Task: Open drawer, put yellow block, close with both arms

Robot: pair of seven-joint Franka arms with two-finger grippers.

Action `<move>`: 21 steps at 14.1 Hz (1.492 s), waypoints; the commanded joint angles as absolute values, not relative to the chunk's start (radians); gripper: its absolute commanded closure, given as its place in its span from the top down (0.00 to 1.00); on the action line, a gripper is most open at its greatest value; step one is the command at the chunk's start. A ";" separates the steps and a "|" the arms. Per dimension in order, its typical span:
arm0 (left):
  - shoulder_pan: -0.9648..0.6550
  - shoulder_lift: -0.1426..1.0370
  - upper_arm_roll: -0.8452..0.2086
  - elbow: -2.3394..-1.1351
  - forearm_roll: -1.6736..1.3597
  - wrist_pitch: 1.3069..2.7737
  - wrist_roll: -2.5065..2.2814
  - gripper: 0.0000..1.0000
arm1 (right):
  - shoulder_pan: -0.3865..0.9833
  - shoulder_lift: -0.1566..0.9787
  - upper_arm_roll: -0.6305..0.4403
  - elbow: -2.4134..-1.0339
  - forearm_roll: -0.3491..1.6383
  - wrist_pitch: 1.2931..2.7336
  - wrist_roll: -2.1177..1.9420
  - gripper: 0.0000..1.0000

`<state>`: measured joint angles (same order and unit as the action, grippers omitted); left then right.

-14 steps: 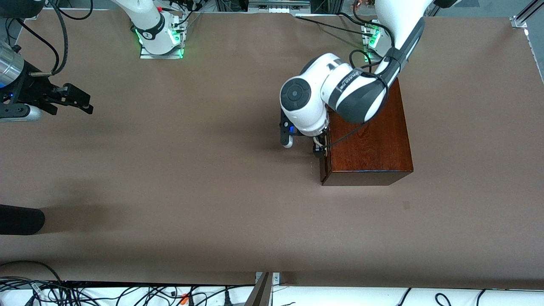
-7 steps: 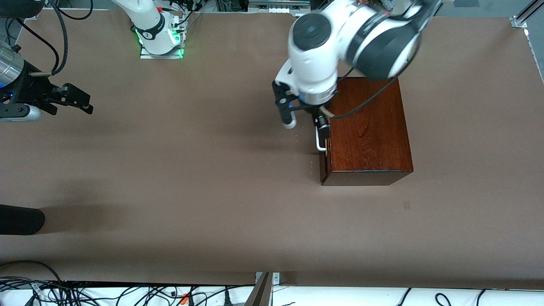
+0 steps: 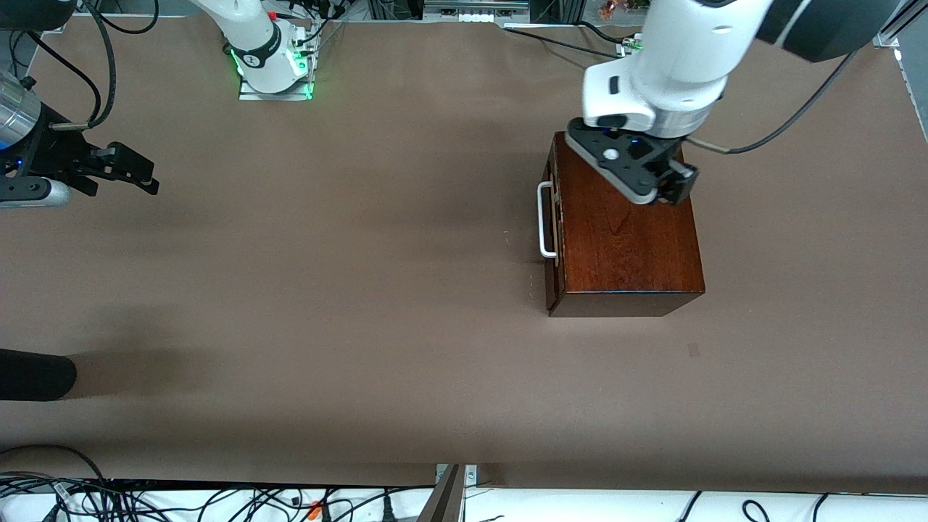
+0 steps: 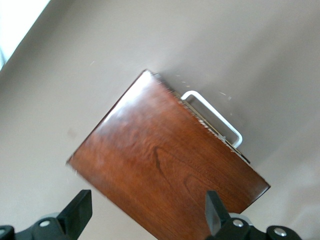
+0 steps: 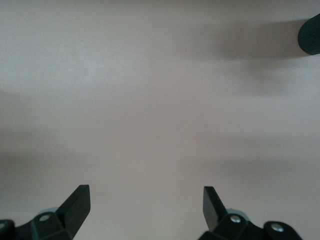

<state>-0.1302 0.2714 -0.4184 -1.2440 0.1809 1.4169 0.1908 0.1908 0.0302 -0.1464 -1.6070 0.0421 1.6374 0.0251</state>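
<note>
Left pincer (image 3: 656, 177) up in the air over the mahogany box (image 3: 627, 239), over the part of its lid toward the robot bases; fingers spread wide, nothing between them, confirmed in the left wrist view, where both fingertips (image 4: 77, 212) frame the lid from above. Right pincer (image 3: 119, 170) well apart from the box, at the right arm's end of the counter (image 3: 326, 304), also spread and empty, over bare surface; arm waiting. Drawer (image 3: 552, 225) seated flush in the box, front shut, white U-shaped handle (image 3: 544, 221) free on the side facing the right arm's end, untouched. Yellow block not visible in any view; most likely inside the shut drawer, though unconfirmed. Dark rounded object (image 3: 32, 373) at the counter edge, far from the box, not identifiable.

Judged step: closing appears complete; left arm clear of the handle, at the retreat stage. Next move, if any: verify the front sits fully home, then park the left arm away from the box without striking the lid.
</note>
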 commanded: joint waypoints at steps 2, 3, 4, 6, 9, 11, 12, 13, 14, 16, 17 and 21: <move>0.038 0.219 -0.425 -1.258 0.092 1.365 0.094 1.00 | 0.192 0.028 -0.143 -1.594 0.037 1.624 0.038 1.00; 0.076 0.204 -0.422 -1.259 0.074 1.356 0.059 1.00 | 0.192 0.028 -0.143 -1.594 0.037 1.624 0.038 1.00; 0.109 0.201 -0.420 -1.262 0.043 1.356 -0.066 1.00 | 0.192 0.028 -0.143 -1.594 0.037 1.624 0.038 1.00; 0.144 0.199 -0.423 -1.279 0.021 1.365 -0.210 1.00 | 0.192 0.028 -0.143 -1.594 0.037 1.624 0.038 1.00; 0.175 0.198 -0.423 -1.279 0.020 1.384 -0.209 1.00 | 0.192 0.028 -0.143 -1.594 0.037 1.624 0.038 1.00; 0.181 0.198 -0.422 -1.279 0.018 1.384 -0.206 1.00 | 0.192 0.028 -0.143 -1.594 0.037 1.624 0.038 1.00; 0.195 0.198 -0.422 -1.279 0.020 1.385 -0.206 1.00 | 0.192 0.028 -0.143 -1.594 0.037 1.624 0.040 1.00; 0.210 0.198 -0.423 -1.279 0.018 1.385 -0.186 1.00 | 0.192 0.028 -0.143 -1.594 0.037 1.624 0.038 1.00; 0.228 0.195 -0.422 -1.281 0.015 1.384 -0.143 1.00 | 0.190 0.028 -0.143 -1.594 0.037 1.624 0.038 1.00; 0.201 0.187 -0.361 -1.288 0.014 1.385 -0.092 1.00 | 0.192 0.028 -0.143 -1.594 0.037 1.624 0.038 1.00; 0.131 0.177 -0.288 -1.304 0.012 1.385 -0.081 1.00 | 0.192 0.028 -0.143 -1.594 0.037 1.624 0.038 1.00; -0.079 0.085 -0.022 -1.435 -0.023 1.451 -0.006 1.00 | 0.190 0.028 -0.143 -1.594 0.037 1.624 0.037 1.00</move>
<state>0.0155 0.1865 -0.1384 -1.3008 0.0020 1.3918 -0.0579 0.1909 0.0302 -0.1463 -1.6070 0.0421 1.6374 0.0255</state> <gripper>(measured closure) 0.000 0.000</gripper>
